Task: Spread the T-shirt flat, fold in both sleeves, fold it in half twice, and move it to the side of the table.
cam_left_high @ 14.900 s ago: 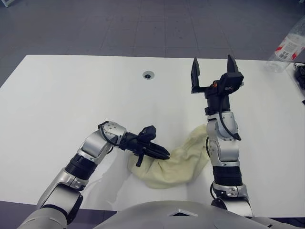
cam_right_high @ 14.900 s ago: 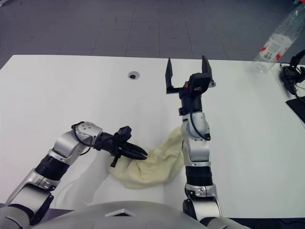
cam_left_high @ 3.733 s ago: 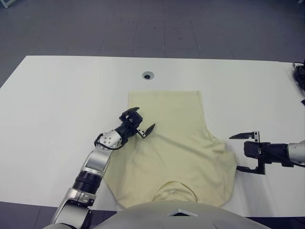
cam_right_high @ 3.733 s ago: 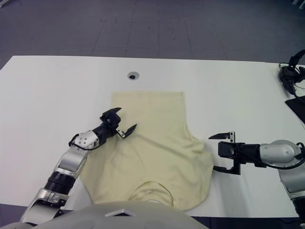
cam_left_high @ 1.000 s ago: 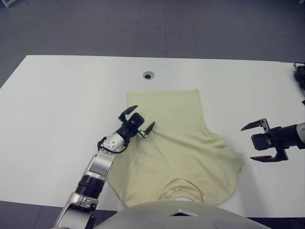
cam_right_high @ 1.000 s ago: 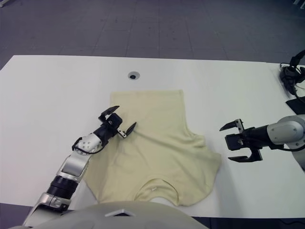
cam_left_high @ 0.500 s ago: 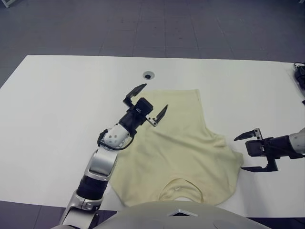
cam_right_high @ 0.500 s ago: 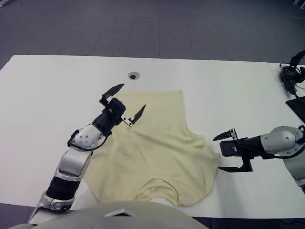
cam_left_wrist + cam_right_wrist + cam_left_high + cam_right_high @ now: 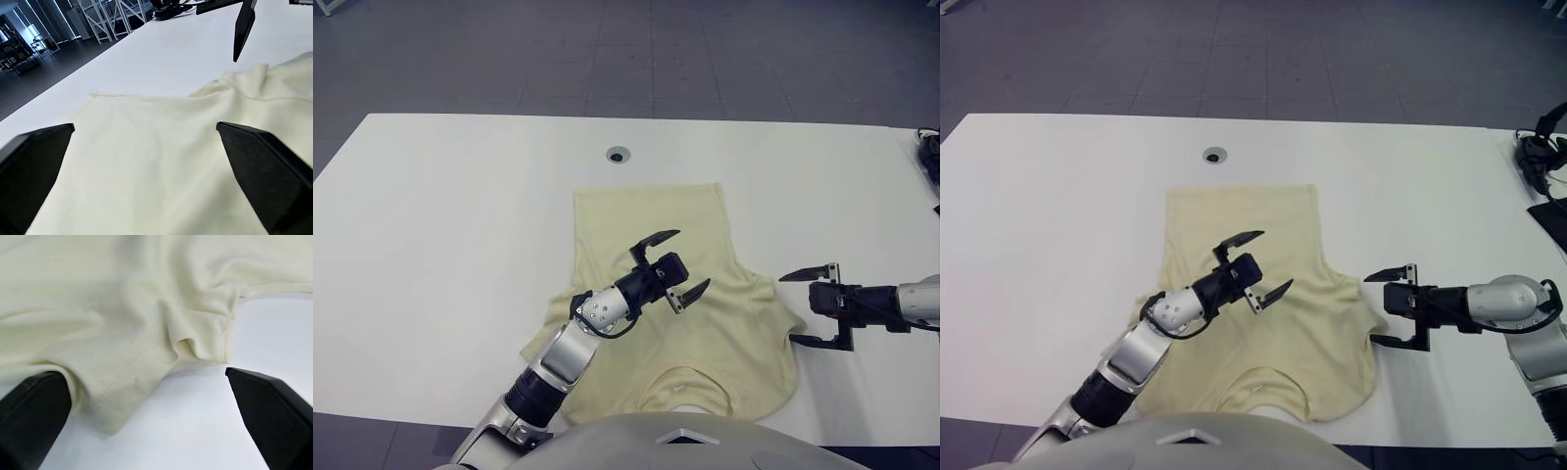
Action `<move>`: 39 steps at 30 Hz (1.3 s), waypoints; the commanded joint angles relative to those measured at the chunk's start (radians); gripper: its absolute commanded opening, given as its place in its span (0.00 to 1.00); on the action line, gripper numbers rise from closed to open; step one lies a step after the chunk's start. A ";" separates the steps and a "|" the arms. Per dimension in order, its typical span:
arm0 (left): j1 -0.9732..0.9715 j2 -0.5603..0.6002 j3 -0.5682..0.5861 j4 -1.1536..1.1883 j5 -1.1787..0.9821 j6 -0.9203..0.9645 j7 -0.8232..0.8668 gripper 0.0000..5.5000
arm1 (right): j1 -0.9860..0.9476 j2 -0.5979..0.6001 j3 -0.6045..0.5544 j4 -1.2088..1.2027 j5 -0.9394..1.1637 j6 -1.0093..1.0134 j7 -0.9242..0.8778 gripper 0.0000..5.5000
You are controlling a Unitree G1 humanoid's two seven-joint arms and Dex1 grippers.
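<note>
A pale yellow T-shirt (image 9: pixel 705 323) lies spread on the white table (image 9: pixel 440 225), hem far from me and collar (image 9: pixel 680 384) near me. My left gripper (image 9: pixel 693 258) hovers open over the middle of the shirt, nothing between its fingers. In the left wrist view the cloth (image 9: pixel 146 161) lies flat under the open jaws. My right gripper (image 9: pixel 788 308) is open just beside the shirt's right sleeve (image 9: pixel 781 318), low over the table. The right wrist view shows that sleeve's bunched, wrinkled edge (image 9: pixel 205 338) ahead of the open fingers.
A round cable hole (image 9: pixel 619 154) sits in the table beyond the hem. Black cables (image 9: pixel 1538 147) lie at the far right edge. Bare table stretches to the left of the shirt and to the right behind my right gripper.
My left gripper has swung from above the shirt's left edge to over its middle, lower and nearer me. My right gripper has edged left toward the sleeve. Both stay open.
</note>
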 commanded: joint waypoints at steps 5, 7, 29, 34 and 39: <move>0.019 0.003 0.004 0.037 0.009 -0.033 0.004 0.98 | 0.013 0.021 -0.096 -0.029 0.027 -0.029 -0.045 0.98; 0.018 0.003 0.003 0.041 0.011 -0.038 0.003 0.98 | 0.015 0.022 -0.107 -0.041 0.014 -0.046 -0.058 0.98; 0.011 0.005 0.017 0.078 0.020 -0.064 0.005 0.98 | -0.021 0.013 -0.173 -0.038 0.026 -0.057 -0.077 0.98; 0.008 0.005 0.023 0.086 0.021 -0.070 0.006 0.98 | -0.038 0.009 -0.204 -0.017 0.021 -0.066 -0.088 0.98; 0.007 0.006 0.024 0.093 0.024 -0.075 0.007 0.98 | -0.105 0.017 -0.211 0.019 0.018 -0.071 -0.114 0.98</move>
